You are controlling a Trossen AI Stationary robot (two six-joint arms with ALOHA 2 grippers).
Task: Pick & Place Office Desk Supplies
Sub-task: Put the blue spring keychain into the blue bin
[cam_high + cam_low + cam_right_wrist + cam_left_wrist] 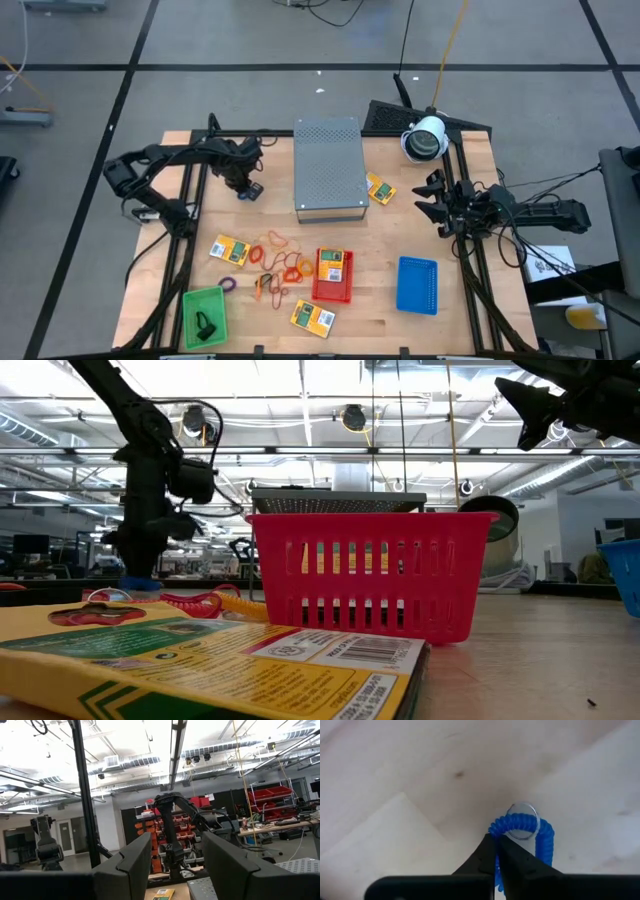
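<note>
Blue coil loop (522, 827) between left fingers (485, 862)

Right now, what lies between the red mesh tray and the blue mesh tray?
Only bare wooden table separates the red mesh tray and blue mesh tray, seen in the high view.

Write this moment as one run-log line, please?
left end effector: shut on blue coil band, at table | right end effector: open, raised, idle | red tray: holds one crayon packet

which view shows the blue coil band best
The left wrist view: the blue coil band is at its bottom centre, with the left gripper shut on it. The high view shows a small blue spot by the grey box. Low view: barely visible; right wrist: none.
</note>
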